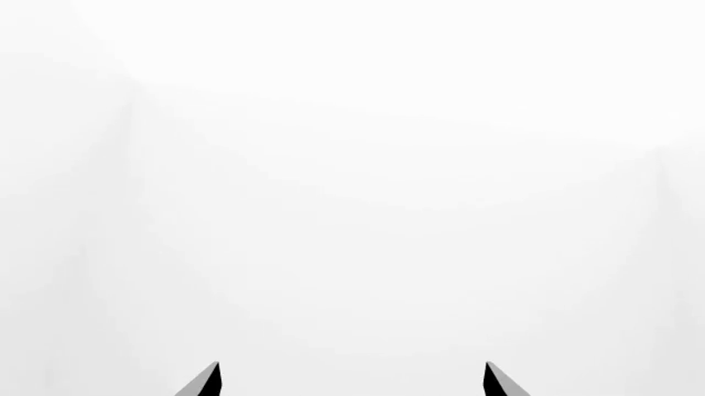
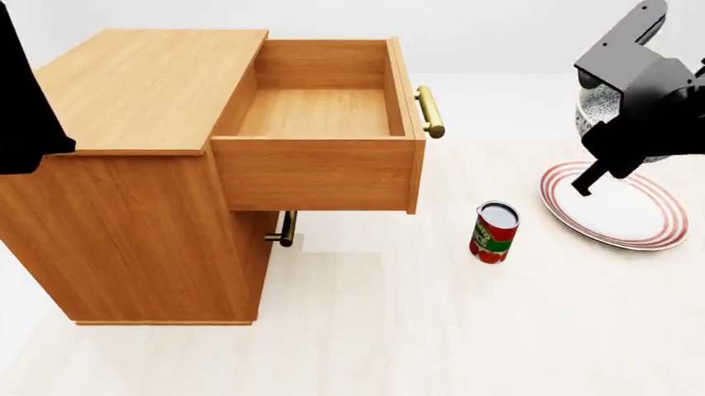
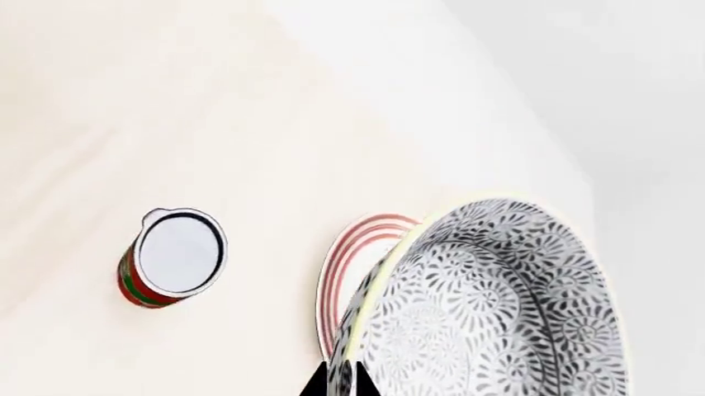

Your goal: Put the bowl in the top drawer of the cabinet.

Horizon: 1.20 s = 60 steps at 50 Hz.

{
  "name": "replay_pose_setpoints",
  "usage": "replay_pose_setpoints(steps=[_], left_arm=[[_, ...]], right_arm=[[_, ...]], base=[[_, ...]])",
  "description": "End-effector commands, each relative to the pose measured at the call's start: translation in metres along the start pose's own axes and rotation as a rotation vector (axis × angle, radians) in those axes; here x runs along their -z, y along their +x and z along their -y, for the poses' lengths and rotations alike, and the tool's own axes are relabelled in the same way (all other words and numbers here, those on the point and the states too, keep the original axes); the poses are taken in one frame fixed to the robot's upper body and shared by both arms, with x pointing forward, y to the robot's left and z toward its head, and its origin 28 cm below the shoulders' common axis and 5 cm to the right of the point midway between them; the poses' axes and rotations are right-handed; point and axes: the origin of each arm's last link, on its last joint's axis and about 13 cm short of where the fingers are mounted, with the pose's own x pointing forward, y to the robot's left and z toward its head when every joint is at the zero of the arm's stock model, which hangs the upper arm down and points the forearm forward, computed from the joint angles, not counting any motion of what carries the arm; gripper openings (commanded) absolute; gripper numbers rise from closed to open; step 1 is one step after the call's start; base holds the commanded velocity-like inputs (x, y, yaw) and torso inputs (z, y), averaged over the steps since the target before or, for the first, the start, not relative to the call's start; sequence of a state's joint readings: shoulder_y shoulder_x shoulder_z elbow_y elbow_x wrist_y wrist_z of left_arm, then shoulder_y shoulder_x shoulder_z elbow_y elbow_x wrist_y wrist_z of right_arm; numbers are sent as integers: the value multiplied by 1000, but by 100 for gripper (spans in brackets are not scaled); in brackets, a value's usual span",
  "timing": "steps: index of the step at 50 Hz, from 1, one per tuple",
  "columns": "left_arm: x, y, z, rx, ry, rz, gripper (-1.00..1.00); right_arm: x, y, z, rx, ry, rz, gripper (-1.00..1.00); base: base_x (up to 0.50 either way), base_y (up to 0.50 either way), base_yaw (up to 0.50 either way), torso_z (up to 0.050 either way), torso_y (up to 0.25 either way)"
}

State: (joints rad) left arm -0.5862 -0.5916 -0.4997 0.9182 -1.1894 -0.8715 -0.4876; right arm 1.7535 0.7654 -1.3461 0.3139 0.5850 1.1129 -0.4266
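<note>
Head view: right gripper [image 2: 600, 165] hides most of the bowl [image 2: 592, 110].

Head view looks down from above; right wrist view closely shares its can [image 2: 494, 232] and plate [image 2: 617, 210].

top drawer [image 2: 319, 111] open, can [image 2: 494, 232] beside path

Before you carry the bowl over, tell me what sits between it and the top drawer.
The right gripper holds the bowl raised above the red-rimmed plate. The top drawer is pulled out and empty. The red can stands lower, on the table between them; nothing blocks a raised path.
</note>
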Motion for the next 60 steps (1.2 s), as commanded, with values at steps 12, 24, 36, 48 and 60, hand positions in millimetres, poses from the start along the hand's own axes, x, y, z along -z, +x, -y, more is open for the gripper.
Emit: replay_pose_setpoints(steps=[12,24,36,48,60], left_arm=[[-18,-5,-4,-5,-12,66,100],[-21,-5,-6,-5,-12,81,100],[-30,-11,-12,-19,-23,107,100],[-29,-9,-12,-9,-56,101,100],[-28,-10,-13,-5,-106,106,100]], right_arm=[[-123,-50,68,-141,-367,143,-100],[-156,-77,64,-171,-489,221,-100],[-189,-72,35,-234,-585,318,-100],[-214,-67,7,-329,-640,439,-100],[-228,-64,-12,-390,-706,514,-100]], base=[[0,0,0,0,1],[0,0,0,0,0],[0,0,0,0,0],[0,0,0,0,1],[0,0,0,0,0]])
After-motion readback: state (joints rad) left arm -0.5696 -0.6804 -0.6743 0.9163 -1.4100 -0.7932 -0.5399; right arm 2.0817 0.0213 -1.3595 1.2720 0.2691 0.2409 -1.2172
